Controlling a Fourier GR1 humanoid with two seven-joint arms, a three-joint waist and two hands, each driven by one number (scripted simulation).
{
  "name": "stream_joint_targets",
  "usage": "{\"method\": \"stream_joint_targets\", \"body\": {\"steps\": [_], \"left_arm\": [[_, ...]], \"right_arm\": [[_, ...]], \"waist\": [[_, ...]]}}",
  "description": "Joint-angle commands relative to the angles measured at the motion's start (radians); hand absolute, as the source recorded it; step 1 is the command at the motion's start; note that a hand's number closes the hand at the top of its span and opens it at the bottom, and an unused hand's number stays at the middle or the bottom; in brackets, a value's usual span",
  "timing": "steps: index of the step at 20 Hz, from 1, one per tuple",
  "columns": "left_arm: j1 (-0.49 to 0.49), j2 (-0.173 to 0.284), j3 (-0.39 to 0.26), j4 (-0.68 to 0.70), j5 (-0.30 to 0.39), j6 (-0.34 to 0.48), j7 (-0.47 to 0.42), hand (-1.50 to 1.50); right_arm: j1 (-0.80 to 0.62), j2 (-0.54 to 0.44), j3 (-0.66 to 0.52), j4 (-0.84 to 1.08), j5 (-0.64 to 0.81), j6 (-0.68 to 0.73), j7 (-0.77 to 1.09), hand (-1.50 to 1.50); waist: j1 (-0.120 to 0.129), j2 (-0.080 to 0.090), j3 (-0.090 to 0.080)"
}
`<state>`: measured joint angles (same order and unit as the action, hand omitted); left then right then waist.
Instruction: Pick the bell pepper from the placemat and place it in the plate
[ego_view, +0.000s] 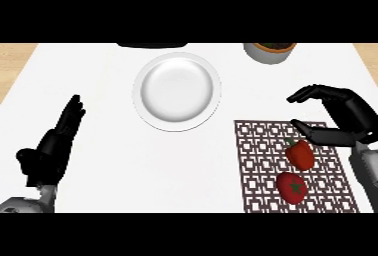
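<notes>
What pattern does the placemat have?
The placemat has a dark brown openwork lattice of squares; the head view shows it.

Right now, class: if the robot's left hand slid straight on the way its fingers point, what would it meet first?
The left hand points up-counter, passing left of the white plate. The way looks free on the bare counter, though height is unclear.

Steep head-height view onto counter (103, 150)

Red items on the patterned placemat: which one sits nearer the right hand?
The elongated red bell pepper, higher on the brown lattice placemat, just below the right hand. The rounder red tomato lies nearer the view's bottom.
</notes>
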<state>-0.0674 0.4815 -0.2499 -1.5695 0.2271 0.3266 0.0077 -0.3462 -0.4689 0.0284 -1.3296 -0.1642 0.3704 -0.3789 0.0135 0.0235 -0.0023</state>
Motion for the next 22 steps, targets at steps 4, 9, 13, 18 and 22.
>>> {"method": "stream_joint_targets", "body": {"steps": [4, 9, 13, 18, 22], "left_arm": [[-0.102, -0.039, 0.009, 0.081, 0.084, -0.058, 0.117, 0.0], [-0.076, -0.032, 0.024, 0.122, 0.094, -0.095, 0.076, 0.0], [-0.105, -0.049, 0.009, 0.131, 0.066, -0.071, 0.104, 0.0], [-0.134, -0.051, 0.025, 0.142, 0.078, -0.092, 0.126, 0.0], [-0.108, -0.095, 0.01, 0.182, 0.053, -0.078, 0.087, 0.0]], "right_arm": [[-0.014, -0.125, -0.047, 0.315, -0.046, 0.361, -0.337, -1.5], [-0.007, -0.233, 0.06, 0.315, 0.173, 0.332, -0.544, -1.5], [-0.031, -0.281, 0.139, 0.363, 0.266, 0.274, -0.634, -1.5], [-0.074, -0.305, 0.209, 0.467, 0.343, 0.188, -0.738, -1.5], [-0.091, -0.35, 0.291, 0.452, 0.405, 0.175, -0.723, -1.5]], "waist": [[0.015, 0.009, 0.009], [0.026, 0.0, 0.009], [0.023, -0.007, 0.008], [0.027, -0.009, 0.007], [0.012, -0.015, 0.004]]}}
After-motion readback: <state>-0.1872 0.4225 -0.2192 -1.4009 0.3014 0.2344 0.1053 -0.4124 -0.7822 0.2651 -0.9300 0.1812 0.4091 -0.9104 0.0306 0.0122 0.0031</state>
